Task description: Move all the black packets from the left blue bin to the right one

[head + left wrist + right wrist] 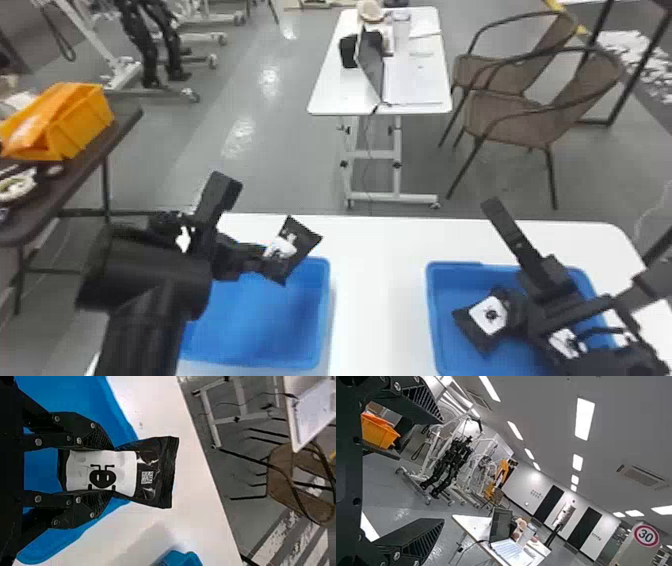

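Your left fingers (75, 425) are pinching a black packet (156, 467) edgewise, so swinging fast is risking a drop; your right fingers (413, 534) are gaping wide

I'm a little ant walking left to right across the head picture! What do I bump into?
Orange bin → left gripper holding a black packet → open laptop on the far desk → right blue bin.
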